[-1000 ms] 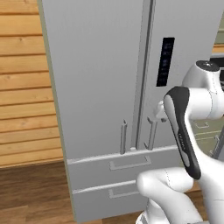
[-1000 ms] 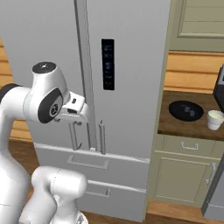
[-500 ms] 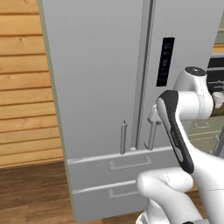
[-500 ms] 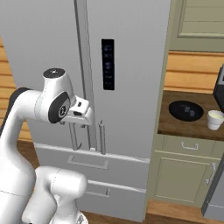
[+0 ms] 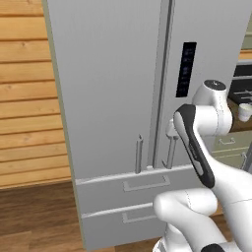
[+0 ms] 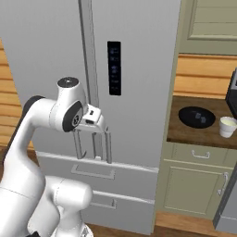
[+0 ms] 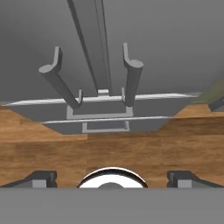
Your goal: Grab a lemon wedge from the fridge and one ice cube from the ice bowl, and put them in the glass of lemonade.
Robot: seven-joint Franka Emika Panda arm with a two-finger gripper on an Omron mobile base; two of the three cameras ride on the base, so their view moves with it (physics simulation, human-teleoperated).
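Swung in closer to the fridge (image 5: pixel 118 98) over the last second, hand now just short of the door handles near the centre seam. Means the first step, opening a door to reach the lemon wedge inside, looks about to start; doors both closed. Gripper (image 7: pixel 112 177) spread fully wide, clasping nothing, touching nothing. Ahead of the jaws: left handle (image 7: pixel 59 83), then right handle (image 7: pixel 131 78). Well off to the right of the jaws, on the counter: ice bowl (image 6: pixel 196 116), then glass of lemonade (image 6: pixel 227 126).

We see fridge (image 5: pixel 123 98) from behind arm, left and right; both share handles; hand camera looks close down door front.
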